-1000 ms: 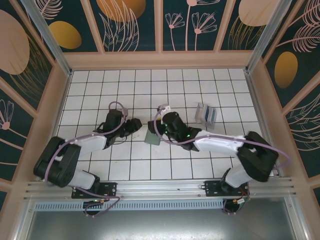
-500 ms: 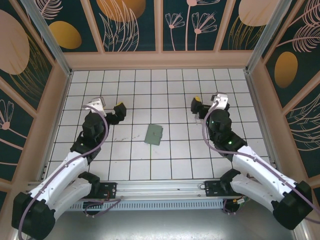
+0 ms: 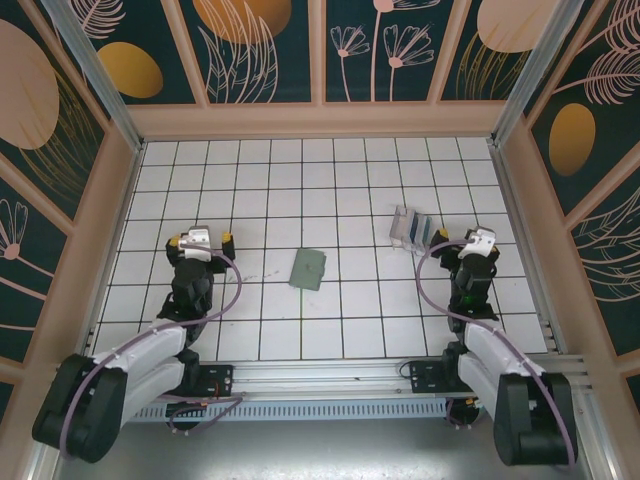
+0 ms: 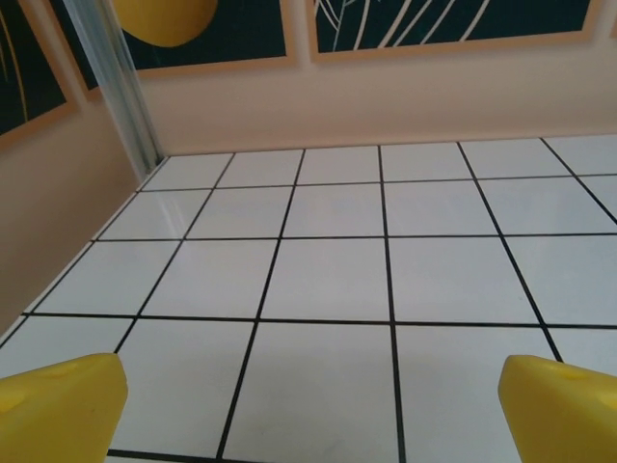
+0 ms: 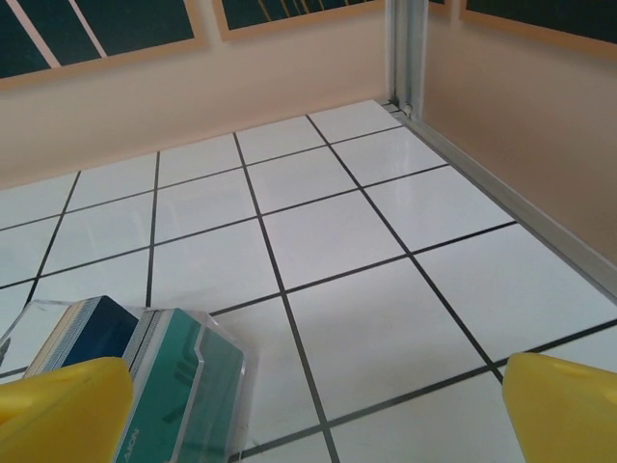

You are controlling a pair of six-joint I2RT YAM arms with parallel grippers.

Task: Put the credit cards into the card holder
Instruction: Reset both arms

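Note:
The sage-green card holder [image 3: 308, 269] lies flat and folded on the white tiles at the middle of the floor, with neither gripper near it. Teal and blue credit cards [image 3: 416, 229] stand on edge in a clear plastic tray [image 3: 400, 222] at the right. In the right wrist view the teal and blue credit cards [image 5: 164, 381] sit in that tray [image 5: 224, 359] at the lower left, just ahead of one yellow fingertip [image 5: 60, 410]. My right gripper [image 3: 466, 240] [image 5: 313, 410] is open and empty. My left gripper [image 3: 200, 240] [image 4: 308, 415] is open over bare tiles, well left of the card holder.
Beige walls enclose the tiled floor [image 3: 340, 190]. An aluminium post [image 4: 120, 82] stands in the far left corner and another post [image 5: 407, 53] in the far right corner. A metal rail [image 3: 320, 375] carries both arm bases along the near edge.
Both arms have drawn back from the card holder to their own sides. Both grippers have opened wide. The card holder stays flat at the middle.

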